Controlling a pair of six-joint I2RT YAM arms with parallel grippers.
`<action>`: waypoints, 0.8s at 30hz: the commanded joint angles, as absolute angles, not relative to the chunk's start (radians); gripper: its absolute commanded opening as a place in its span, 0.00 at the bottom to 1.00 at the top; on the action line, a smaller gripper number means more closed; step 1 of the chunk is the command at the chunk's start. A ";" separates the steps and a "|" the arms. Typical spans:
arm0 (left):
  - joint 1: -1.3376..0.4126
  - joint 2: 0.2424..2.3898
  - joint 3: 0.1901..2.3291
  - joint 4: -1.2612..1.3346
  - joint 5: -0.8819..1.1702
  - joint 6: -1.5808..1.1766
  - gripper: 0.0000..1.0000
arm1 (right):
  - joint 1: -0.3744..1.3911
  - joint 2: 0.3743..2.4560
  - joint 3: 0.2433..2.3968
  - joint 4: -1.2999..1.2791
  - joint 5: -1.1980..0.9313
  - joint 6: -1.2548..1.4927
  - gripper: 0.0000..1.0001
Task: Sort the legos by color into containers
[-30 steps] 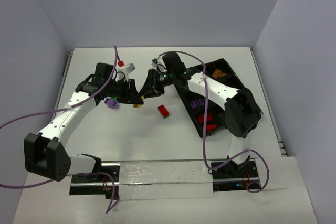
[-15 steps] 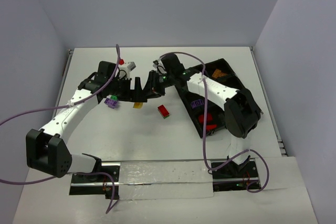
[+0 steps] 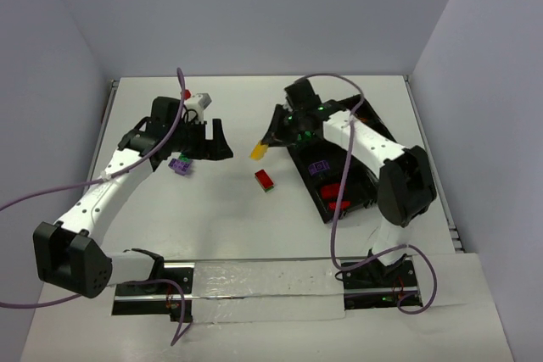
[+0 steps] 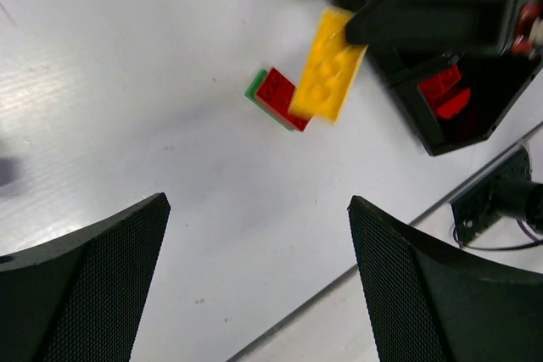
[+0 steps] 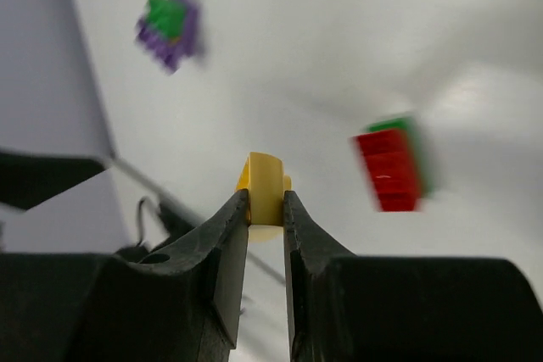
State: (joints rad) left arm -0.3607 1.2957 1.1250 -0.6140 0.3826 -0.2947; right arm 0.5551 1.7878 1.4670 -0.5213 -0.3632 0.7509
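My right gripper [image 3: 268,140] is shut on a yellow brick [image 3: 259,151], held above the table just left of the black divided tray [image 3: 370,129]. In the right wrist view the yellow brick [image 5: 265,182] sits pinched between the fingertips of my right gripper [image 5: 265,197]. My left gripper [image 3: 217,143] stands open and empty, apart to the left. The left wrist view shows the left gripper [image 4: 257,201] with bare table between its jaws, and the yellow brick [image 4: 328,65] beyond. A red-and-green brick [image 3: 265,179] lies on the table. A purple-and-green brick [image 3: 179,164] lies under the left arm.
The tray holds a purple brick [image 3: 320,166] and red bricks [image 3: 336,190] in separate compartments. The right arm reaches over the tray's far end. White walls close the table at the back and sides.
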 commanded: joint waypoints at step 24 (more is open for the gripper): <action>-0.380 1.415 1.207 -0.485 0.359 -0.465 0.90 | -0.097 1.501 1.243 -0.568 0.192 0.550 0.09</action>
